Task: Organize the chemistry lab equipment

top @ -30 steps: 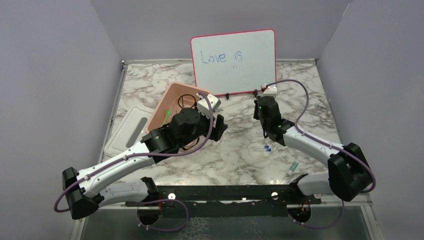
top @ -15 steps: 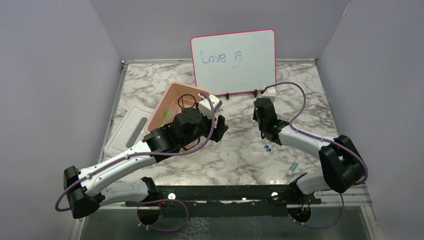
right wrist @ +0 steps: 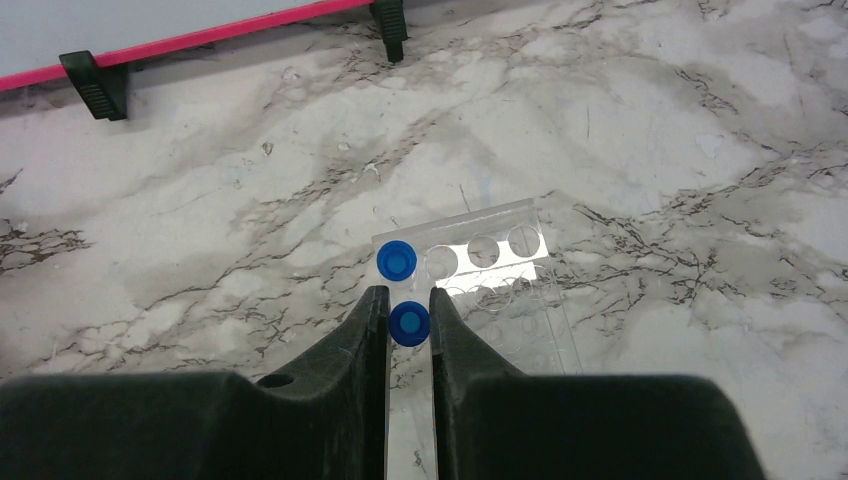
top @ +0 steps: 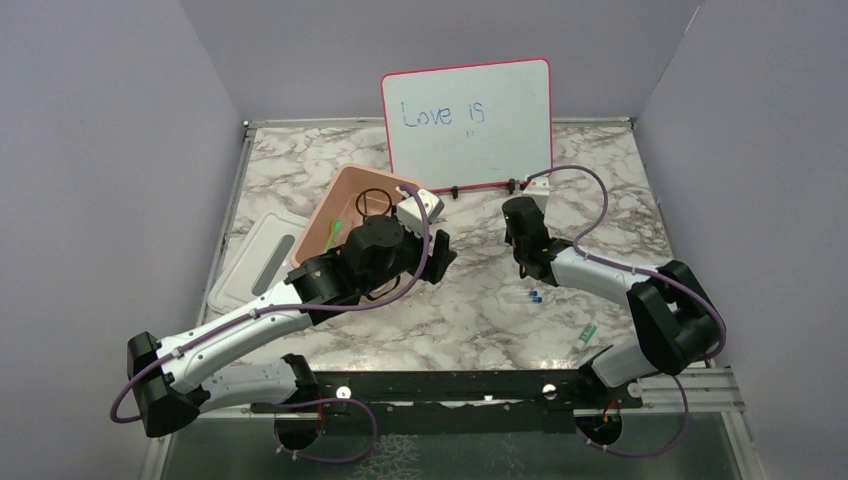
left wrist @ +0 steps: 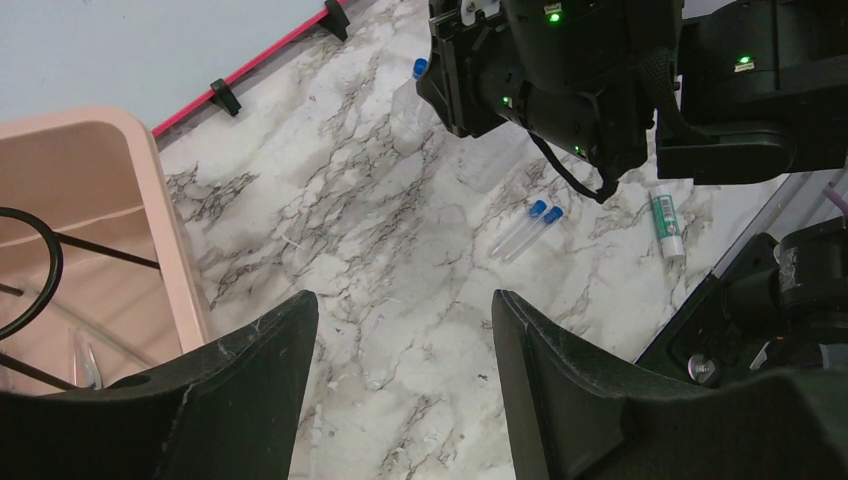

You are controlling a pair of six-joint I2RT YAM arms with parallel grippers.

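Blue-capped tube [right wrist: 409, 323] is clamped between the right gripper [right wrist: 408, 298] jaws, cap end-on to the wrist camera. Can't tell if its lower end is in a hole. Just ahead of the fingertips is a clear rack [right wrist: 505, 250] with a second capped tube [right wrist: 397, 261] standing in its far-left corner hole. Past the rack there's bare marble table [right wrist: 650, 120] up to the whiteboard [right wrist: 180, 40] edge and its black feet.

Left gripper [left wrist: 400, 385] has jaws wide apart, nothing between them, over open marble. Pink tub [left wrist: 165, 230] wall sits at its left with the black wire ring stand [left wrist: 40, 265] inside.

Only the left wrist view shows detail on the two loose tubes [left wrist: 525, 230] – side by side, ahead-right of that claw, with a green-labelled stick [left wrist: 665, 222] further right. Top view adds a white lid [top: 250, 262] beside the tub and lavender walls [top: 100, 150] on three sides.
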